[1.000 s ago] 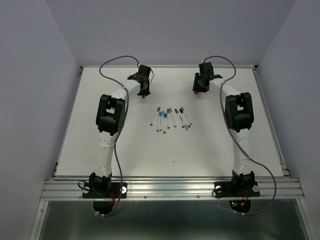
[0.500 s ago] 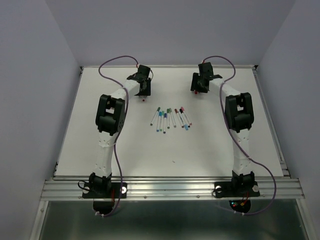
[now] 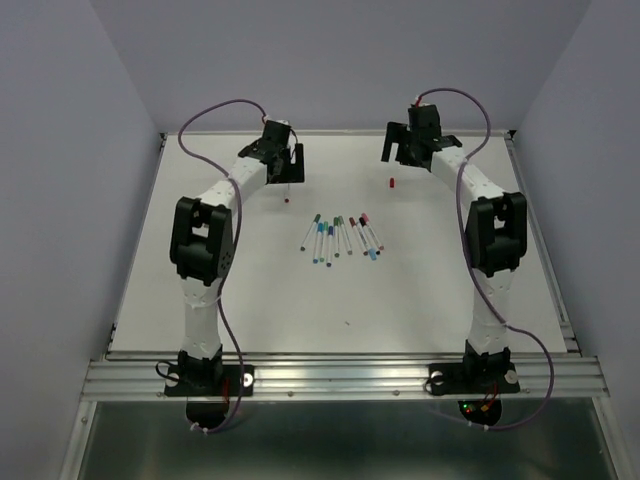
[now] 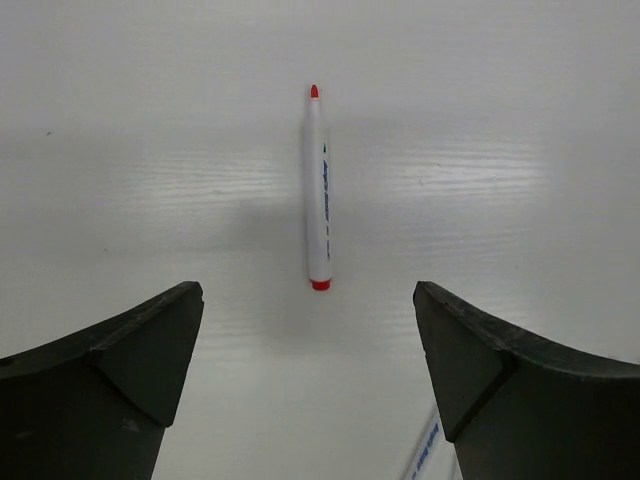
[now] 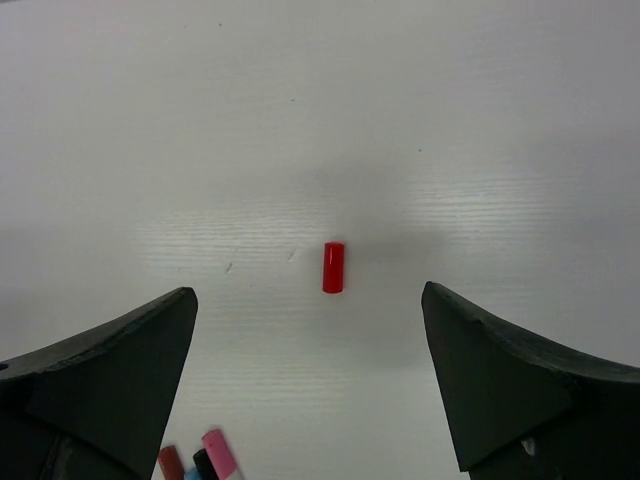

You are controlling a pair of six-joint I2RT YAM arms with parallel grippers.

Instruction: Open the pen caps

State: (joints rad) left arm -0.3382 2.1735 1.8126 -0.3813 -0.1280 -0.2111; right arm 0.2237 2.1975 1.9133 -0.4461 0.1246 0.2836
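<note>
Red cap [image 5: 333, 267] beyond-right of pen cluster [image 3: 342, 236]; uncapped red pen [image 4: 318, 188] beyond-left. Left gripper [image 4: 305, 300], right gripper [image 5: 308, 295] spread wide, empty.

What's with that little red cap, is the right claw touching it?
Apart. The right wrist view shows bare table between the red cap and both open fingers of the right gripper.

My white table [image 3: 290, 300] stands boxed in by plain pale lavender walls [image 3: 340, 60] at the back and both sides. An aluminium rail [image 3: 340, 375] runs along its near edge, above a darker panel [image 3: 340, 440]. Soft, even light.
</note>
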